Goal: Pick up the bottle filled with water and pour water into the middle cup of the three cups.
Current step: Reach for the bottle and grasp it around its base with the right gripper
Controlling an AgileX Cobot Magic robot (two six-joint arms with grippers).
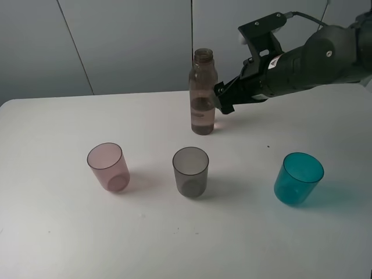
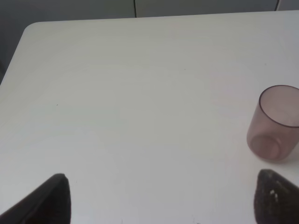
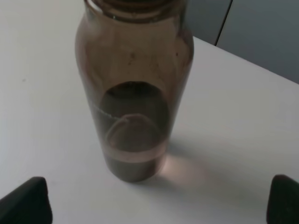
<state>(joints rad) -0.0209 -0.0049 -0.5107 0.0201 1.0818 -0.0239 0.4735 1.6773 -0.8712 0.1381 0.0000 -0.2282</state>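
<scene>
As bottle [image 1: 203, 96] stands upright at upper centre, my right claw [image 1: 224, 100] sits wide open beside it, ready to straddle | left claw [image 2: 163, 200] open, parked.

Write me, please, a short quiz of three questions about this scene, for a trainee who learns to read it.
1. True or false: the bottle stands upright on the table, without a cap.
2. What colour is the middle cup? A pink, B smoky grey, C teal.
3. Fill in: the fingers of the right gripper, close to the bottle, are ____ (open or shut).
Key: 1 true; 2 B; 3 open.
</scene>
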